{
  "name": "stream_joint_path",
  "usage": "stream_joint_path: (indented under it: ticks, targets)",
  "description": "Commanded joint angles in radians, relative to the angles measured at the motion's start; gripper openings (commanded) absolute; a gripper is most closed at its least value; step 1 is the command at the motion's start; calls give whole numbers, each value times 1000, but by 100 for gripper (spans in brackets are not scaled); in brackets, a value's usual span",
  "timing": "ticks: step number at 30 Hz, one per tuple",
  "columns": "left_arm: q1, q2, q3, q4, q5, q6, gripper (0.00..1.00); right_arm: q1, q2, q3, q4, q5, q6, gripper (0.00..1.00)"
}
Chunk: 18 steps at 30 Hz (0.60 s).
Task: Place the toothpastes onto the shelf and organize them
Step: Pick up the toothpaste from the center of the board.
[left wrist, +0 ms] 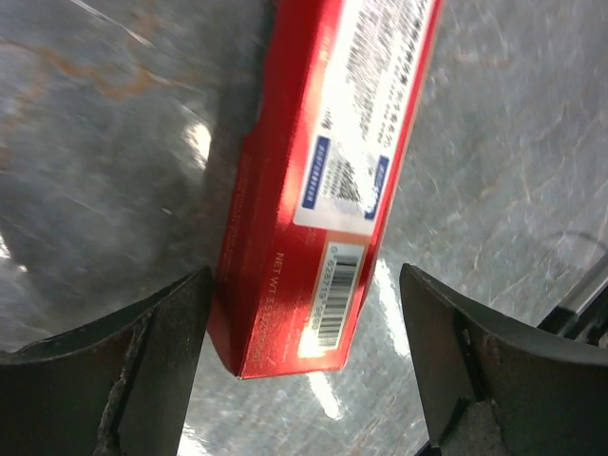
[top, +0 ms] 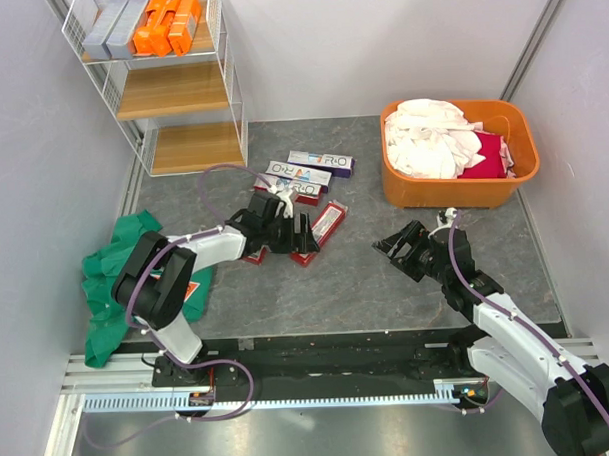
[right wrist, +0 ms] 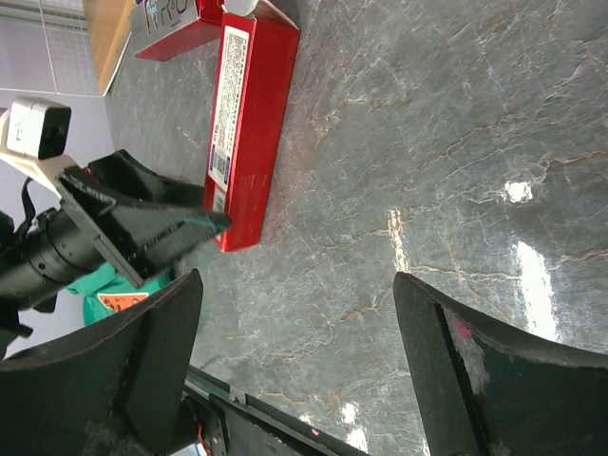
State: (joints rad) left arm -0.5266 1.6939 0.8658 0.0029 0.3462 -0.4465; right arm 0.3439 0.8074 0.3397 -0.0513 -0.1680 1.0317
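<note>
The step in hand was judged to be the pick-up of one red carton (left wrist: 323, 171) from the loose toothpastes (top: 312, 170) lying on the table (top: 387, 295), well apart from the shelf (top: 175, 89), on the robot's side of it and to its right. The shelf's top board already carried orange cartons (top: 167, 23) and grey cartons (top: 112, 30); its two lower boards were bare. The left gripper (left wrist: 304, 313) stood wide open astride the barcode end of the red carton, one finger just beside its edge and the other apart from it, with nothing gripped. The right gripper (right wrist: 294, 323), farther right of the shelf, was also wide open and empty above the table. The next move would call for closing squarely across the carton's narrow width, then lifting it clear before carrying it to the shelf.
</note>
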Motion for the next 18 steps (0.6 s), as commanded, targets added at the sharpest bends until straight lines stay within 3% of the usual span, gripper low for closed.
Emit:
stream_joint_path:
  ticks: [1, 11, 17, 18]
  targets:
    - [-59, -66, -21, 35, -68, -15, 87, -2, -1, 13, 8, -18, -9, 90]
    - [-202, 24, 74, -101, -332, 6, 89, -2, -1, 13, 10, -21, -13, 90]
    - [-308, 93, 174, -225, -571, 6, 84, 0, 7, 15, 8, -22, -15, 90]
    - [-314, 107, 182, -236, -587, 6, 79, -3, 9, 13, 10, -22, -16, 90]
